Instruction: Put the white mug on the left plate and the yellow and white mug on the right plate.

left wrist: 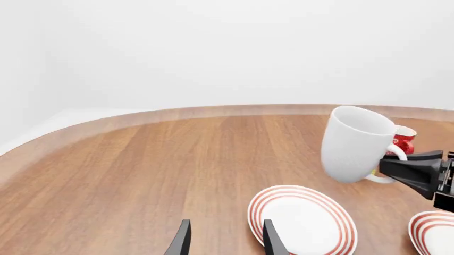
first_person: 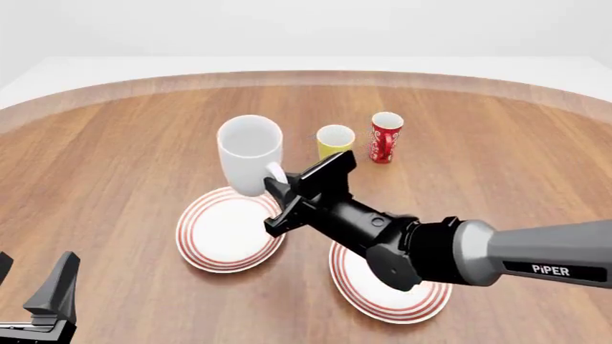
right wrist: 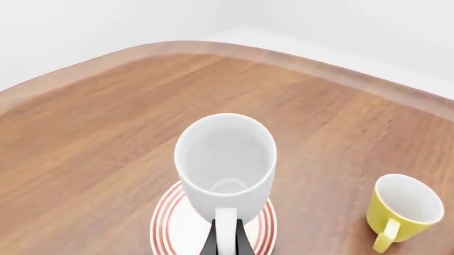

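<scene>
Two tools work the table: the left tool hangs spread and empty near the table's front edge, while the right tool pinches the white mug by its handle, above the left plate. The yellow mug stands behind the right plate.

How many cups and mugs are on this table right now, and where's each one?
3. The white mug is held by its handle in the right gripper, above the left plate. The yellow and white mug and the red cup stand behind it.
</scene>
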You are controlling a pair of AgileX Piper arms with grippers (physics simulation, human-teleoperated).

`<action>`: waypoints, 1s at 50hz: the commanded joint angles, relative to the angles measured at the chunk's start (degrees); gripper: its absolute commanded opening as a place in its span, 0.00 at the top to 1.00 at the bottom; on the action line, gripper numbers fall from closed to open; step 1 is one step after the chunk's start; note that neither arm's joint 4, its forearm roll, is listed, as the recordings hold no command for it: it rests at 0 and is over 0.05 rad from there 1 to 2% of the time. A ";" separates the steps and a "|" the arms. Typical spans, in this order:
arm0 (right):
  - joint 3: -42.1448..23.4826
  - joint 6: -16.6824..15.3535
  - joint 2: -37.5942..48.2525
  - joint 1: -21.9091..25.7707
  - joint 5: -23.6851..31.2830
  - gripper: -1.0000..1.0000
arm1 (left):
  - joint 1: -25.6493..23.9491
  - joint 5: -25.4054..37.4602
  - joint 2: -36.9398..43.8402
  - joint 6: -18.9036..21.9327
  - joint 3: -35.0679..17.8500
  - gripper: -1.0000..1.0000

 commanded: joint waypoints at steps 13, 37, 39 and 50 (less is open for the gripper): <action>-2.31 0.89 3.76 1.60 -0.16 1.00 | 0.00 0.00 0.00 0.00 0.00 0.00; -4.35 2.08 7.63 2.13 -0.53 1.00 | 0.00 0.00 0.00 0.00 0.00 0.00; -4.55 2.25 8.04 2.18 -0.57 1.00 | 0.00 0.00 0.00 0.00 0.00 0.00; -5.36 2.48 9.44 2.98 -0.57 1.00 | 0.00 0.00 0.00 0.00 0.00 0.00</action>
